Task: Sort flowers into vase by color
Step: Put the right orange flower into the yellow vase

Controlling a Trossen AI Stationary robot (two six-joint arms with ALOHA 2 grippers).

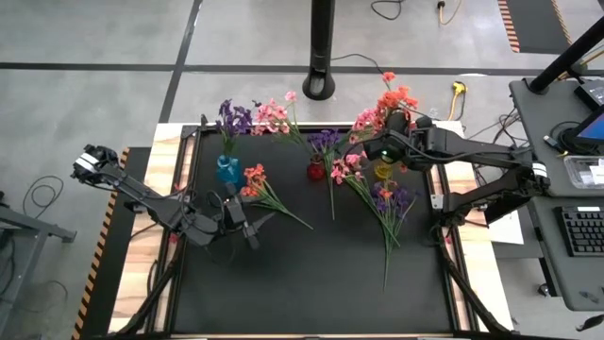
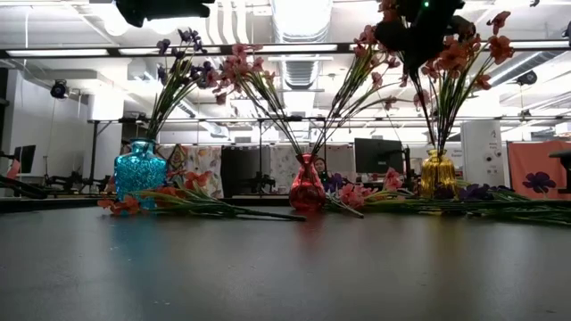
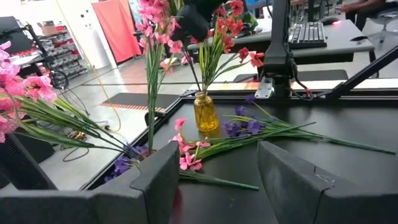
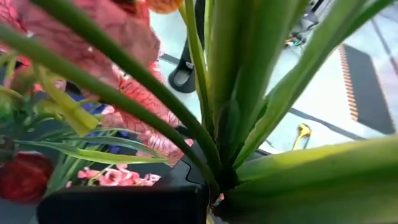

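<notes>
Left gripper [image 1: 247, 229] hung parted and empty beside the loose orange-red spray [image 1: 257, 182] near the blue vase [image 1: 226, 169], while right gripper [image 1: 389, 140] sat clenched on the orange-red flowers [image 1: 396, 98] over the yellow vase [image 2: 437, 172]; sprays looked light and floppy, so take mid-stem.

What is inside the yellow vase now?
The yellow vase holds orange-red flowers, stems down in its neck. The right gripper, shut on these stems, hangs above it. The vase's bottom inside is not visible.
</notes>
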